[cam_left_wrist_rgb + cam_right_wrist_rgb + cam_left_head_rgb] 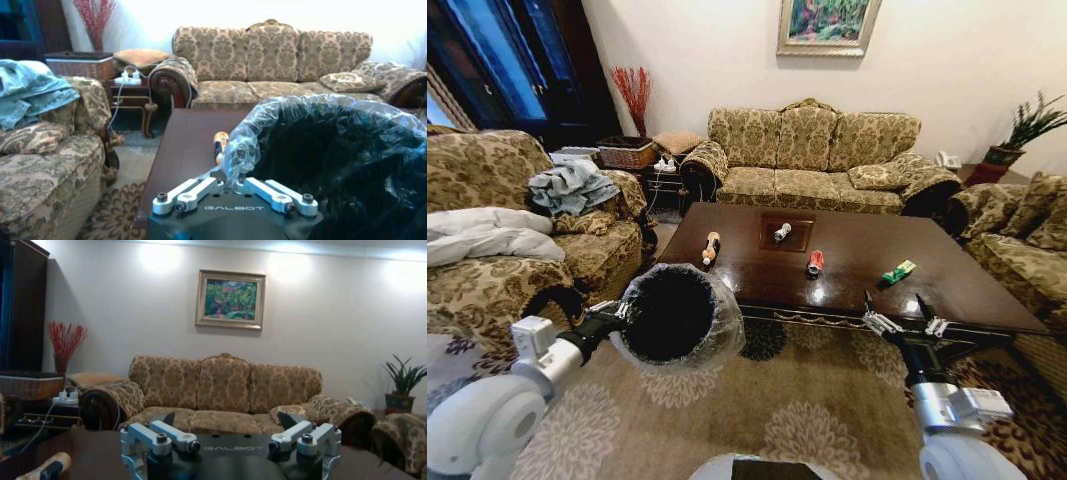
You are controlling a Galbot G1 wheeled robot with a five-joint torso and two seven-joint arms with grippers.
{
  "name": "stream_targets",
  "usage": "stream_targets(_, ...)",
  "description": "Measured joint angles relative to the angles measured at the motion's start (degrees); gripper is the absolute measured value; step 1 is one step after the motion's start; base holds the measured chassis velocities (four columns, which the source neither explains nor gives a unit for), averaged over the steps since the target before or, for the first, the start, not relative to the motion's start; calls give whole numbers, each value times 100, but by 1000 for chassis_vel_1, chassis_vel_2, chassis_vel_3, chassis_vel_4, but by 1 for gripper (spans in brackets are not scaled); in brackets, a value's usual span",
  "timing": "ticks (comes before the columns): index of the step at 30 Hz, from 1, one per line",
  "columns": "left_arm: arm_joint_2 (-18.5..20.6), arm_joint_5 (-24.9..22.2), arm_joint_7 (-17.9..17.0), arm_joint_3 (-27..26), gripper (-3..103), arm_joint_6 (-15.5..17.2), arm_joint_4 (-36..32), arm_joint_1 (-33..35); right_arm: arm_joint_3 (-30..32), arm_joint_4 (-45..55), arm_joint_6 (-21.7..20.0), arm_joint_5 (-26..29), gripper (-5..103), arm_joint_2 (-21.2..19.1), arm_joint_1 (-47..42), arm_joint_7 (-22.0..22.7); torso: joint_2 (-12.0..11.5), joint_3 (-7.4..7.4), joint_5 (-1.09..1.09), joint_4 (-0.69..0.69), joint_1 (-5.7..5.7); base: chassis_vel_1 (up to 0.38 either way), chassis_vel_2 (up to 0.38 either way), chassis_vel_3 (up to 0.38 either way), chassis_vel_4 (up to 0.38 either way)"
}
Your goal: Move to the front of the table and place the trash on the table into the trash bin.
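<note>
The left gripper [623,313] clamps the trash bin [677,315] rim, held sideways. The right gripper [905,322] hovers wide open at the table [847,270] edge. Both wrists read "GALBOT".

You see a glossy dark wooden table [847,270], crinkled clear plastic lining the trash bin [677,315], matt patterned cloth sofa [812,155], your grippers' bare metal fingers [157,437].

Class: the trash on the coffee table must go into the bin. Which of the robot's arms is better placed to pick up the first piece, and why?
Probably the right. The right gripper is open and empty at the table's near edge, close to the red can and green wrapper. The left gripper is shut on the trash bin's rim.
</note>
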Motion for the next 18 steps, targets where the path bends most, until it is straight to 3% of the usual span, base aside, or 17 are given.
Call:
stream_targets(6,-56,16,-202,115,4,0,0,8,30,-25,44,9,100,6,-37,-2,179,100,0,1,76,-60,111,108,-71)
stream_targets(18,-97,56,-156,66,4,-39,0,64,1,-13,80,1,100,66,-56,-16,420,235,0,2,181,-9,119,122,-11)
